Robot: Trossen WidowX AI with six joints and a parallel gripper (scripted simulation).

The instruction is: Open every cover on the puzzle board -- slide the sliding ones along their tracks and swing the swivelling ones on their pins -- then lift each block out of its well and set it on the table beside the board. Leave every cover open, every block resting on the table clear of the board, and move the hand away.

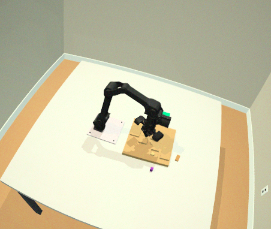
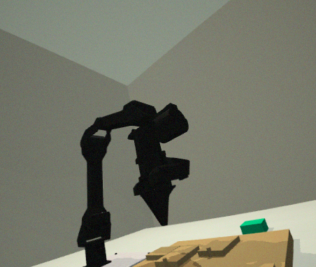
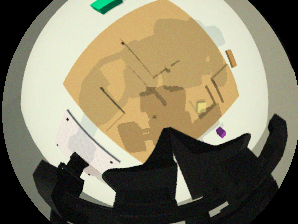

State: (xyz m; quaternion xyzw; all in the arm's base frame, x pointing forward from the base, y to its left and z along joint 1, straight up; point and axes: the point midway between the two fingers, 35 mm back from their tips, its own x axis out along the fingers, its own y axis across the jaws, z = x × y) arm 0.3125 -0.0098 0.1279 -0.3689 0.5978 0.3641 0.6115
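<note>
The wooden puzzle board lies on the table with thin covers of the same wood. One raised cover has a small knob; how far each cover is open is hard to tell. A small pale yellow piece shows on the board; whether it lies in a well is unclear. A green block, an orange block and a purple block rest on the table off the board. My gripper is shut and empty above the board.
The pale base plate under the arm lies beside the board. The green block is near the board's far edge. The orange and purple blocks lie close to other edges. Arm shadows fall across the board.
</note>
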